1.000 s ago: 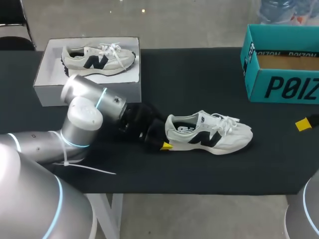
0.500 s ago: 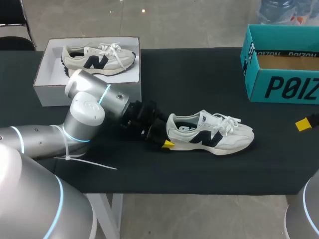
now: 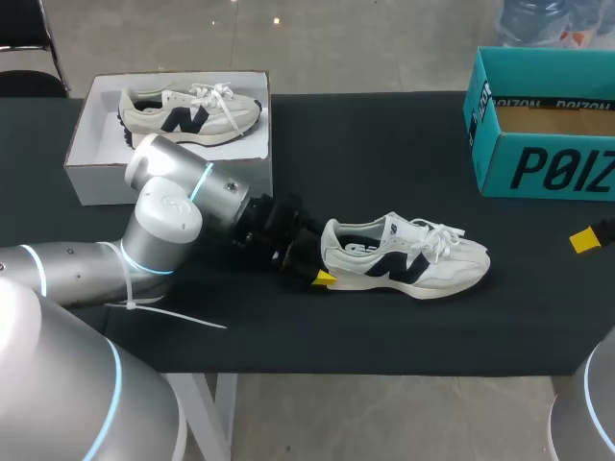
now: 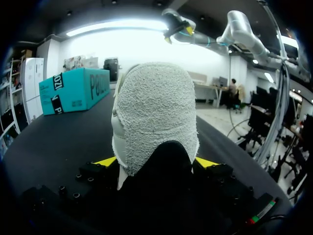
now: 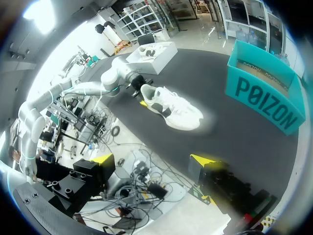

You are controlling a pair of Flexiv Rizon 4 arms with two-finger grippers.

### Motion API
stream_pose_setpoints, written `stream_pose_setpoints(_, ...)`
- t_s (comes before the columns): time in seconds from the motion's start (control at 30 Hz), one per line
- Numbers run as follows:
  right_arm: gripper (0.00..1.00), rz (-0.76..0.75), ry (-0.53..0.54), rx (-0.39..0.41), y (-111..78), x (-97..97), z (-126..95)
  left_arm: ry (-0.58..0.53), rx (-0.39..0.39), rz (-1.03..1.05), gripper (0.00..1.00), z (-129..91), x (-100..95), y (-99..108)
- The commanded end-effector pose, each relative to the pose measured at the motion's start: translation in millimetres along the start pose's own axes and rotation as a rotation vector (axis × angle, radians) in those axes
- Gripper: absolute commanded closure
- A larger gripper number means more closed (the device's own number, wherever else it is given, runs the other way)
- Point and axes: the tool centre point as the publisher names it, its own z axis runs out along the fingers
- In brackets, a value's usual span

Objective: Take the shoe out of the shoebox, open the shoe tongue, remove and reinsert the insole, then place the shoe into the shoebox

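A wide table (image 3: 384,144) with a matte black top spans nearly the whole head view.

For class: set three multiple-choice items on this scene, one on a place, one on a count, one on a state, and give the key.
1. Where is the left gripper? A at the heel of the shoe on the table; B at its toe; C inside the teal box.
2. How many shoes show? A one; B two; C three.
3. The right gripper is: A shut on a shoe; B open and empty; C shut on an insole.
Key: 1 A, its yellow tips press the heel from both sides. 2 B, a second shoe lies in the white box. 3 B, its fingers stand apart with nothing between.
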Motion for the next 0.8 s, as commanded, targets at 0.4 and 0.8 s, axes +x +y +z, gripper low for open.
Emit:
stream_pose_setpoints(0.4, 0.00, 0.052, -0.031, 0.012, -0.2, 11.1, 14.7, 0.002, -0.003, -0.001, 1.00, 5.4, -2.9, 4.7)
stream_pose_setpoints(0.8, 0.00, 0.144, -0.266, 0.123, 47.2, 62.7, 74.9, 0.002, -0.003, -0.001, 1.00, 5.4, -2.9, 4.7)
